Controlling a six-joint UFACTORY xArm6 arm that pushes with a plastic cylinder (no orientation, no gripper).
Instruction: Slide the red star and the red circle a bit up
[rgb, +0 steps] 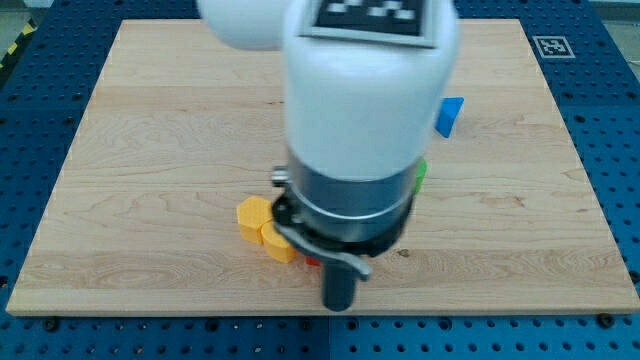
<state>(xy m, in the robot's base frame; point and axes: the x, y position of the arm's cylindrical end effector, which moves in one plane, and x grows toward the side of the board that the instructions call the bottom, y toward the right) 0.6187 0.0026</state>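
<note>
The arm's white and dark body (350, 120) fills the middle of the view and hides much of the board. My tip (338, 305) shows as the end of a dark rod near the board's bottom edge. A small sliver of a red block (311, 262) shows just left of the rod, its shape hidden by the arm. I cannot make out a red star or a red circle as such. Two yellow blocks (254, 216) (277, 242) lie touching each other, left of the rod.
A blue block (450, 116) lies at the view's right of the arm. A green block's edge (421, 172) peeks out beside the arm. The wooden board (150, 150) sits on a blue perforated table (20, 150).
</note>
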